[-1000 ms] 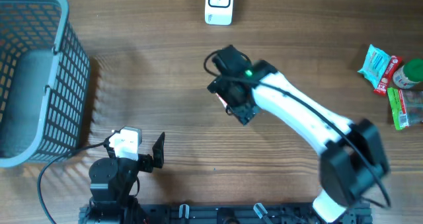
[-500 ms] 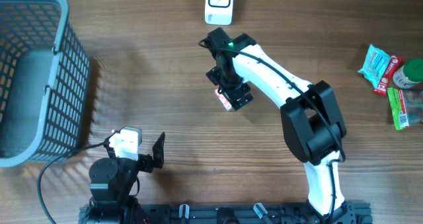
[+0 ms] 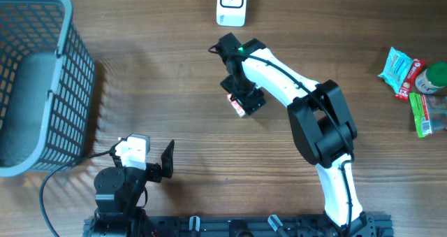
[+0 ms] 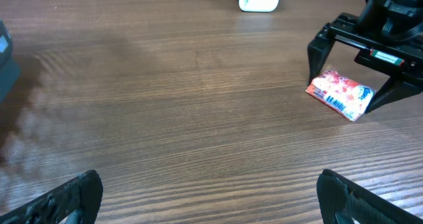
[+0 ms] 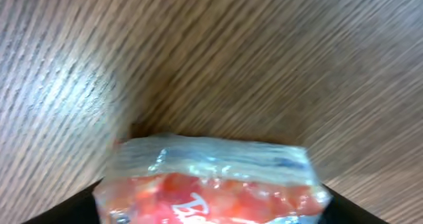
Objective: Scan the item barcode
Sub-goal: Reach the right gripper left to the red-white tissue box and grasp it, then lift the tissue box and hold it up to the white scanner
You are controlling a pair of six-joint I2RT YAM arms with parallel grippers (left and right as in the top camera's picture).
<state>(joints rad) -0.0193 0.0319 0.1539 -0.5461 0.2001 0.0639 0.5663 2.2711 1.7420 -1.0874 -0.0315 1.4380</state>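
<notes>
The step in hand is the pick-up: the packet (image 4: 340, 94) lies flat on the surface (image 3: 174, 76), a little way in front of the scanner (image 3: 231, 3), with the right jaws lowered over it. They stand wide apart and straddle the packet end to end, one finger (image 4: 319, 55) just beside each short edge. No firm pinch shows, and I cannot tell whether the pads touch the wrapper yet.

The barcode (image 4: 338, 104) sits on the packet's near long edge, facing away from the scanner. The next move, as I judge it, calls for closing on the packet without crumpling the soft wrapper. Then it must be lifted and turned so that the barcode faces the scanner.

The left jaws are fully open, parked near the front edge and holding nothing.
</notes>
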